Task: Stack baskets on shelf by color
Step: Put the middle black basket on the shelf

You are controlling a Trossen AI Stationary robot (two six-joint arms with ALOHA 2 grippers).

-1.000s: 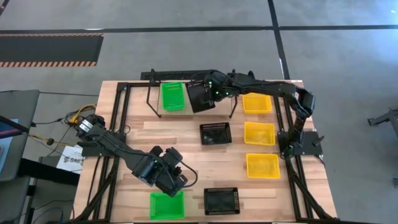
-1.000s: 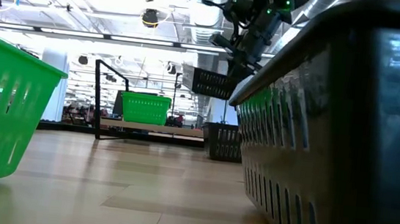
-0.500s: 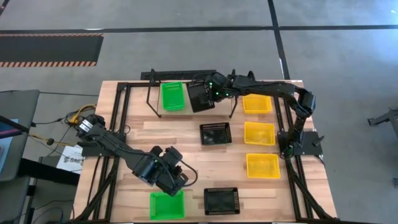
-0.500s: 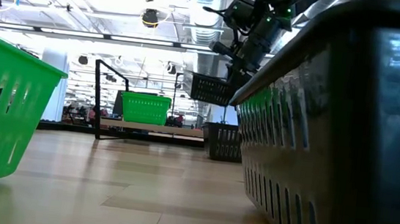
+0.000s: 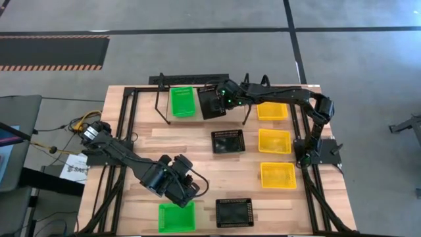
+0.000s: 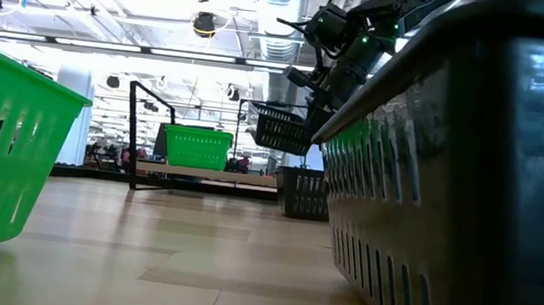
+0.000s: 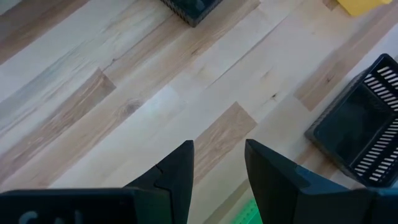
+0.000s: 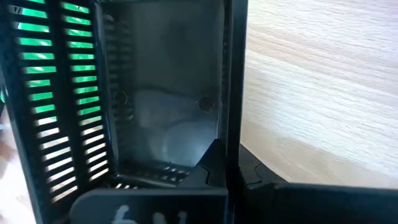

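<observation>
My right gripper (image 5: 225,100) is over the shelf (image 5: 231,112) at the table's far side, shut on a black basket (image 5: 210,103) that hangs tilted just above the plank (image 6: 284,131). A green basket (image 5: 183,102) sits on the shelf beside it, to the left. My left gripper (image 7: 217,167) is open and hovers above the wood near the front green basket (image 5: 177,216). Two more black baskets (image 5: 227,141) (image 5: 234,212) and three yellow ones (image 5: 274,140) rest flat on the table. My right gripper pinches the black basket's wall on the side toward the table's right, at its rim (image 8: 231,134), with one finger inside and one outside. The fingers (image 8: 214,165) come from above, slanting in from the right. The basket is lifted clear and tilted over the shelf plank (image 8: 323,93).
The yellow baskets line the table's right side (image 5: 272,109) (image 5: 277,174). In the low view the front green basket (image 6: 2,147) and front black basket (image 6: 468,191) fill the foreground. Bare plank lies right of the held basket. The shelf's black wire legs (image 5: 158,108) stand on the table.
My right gripper has lowered the black basket a little toward the shelf plank, and the basket has tipped more. It has stayed shut on the basket. My left arm has kept still.
</observation>
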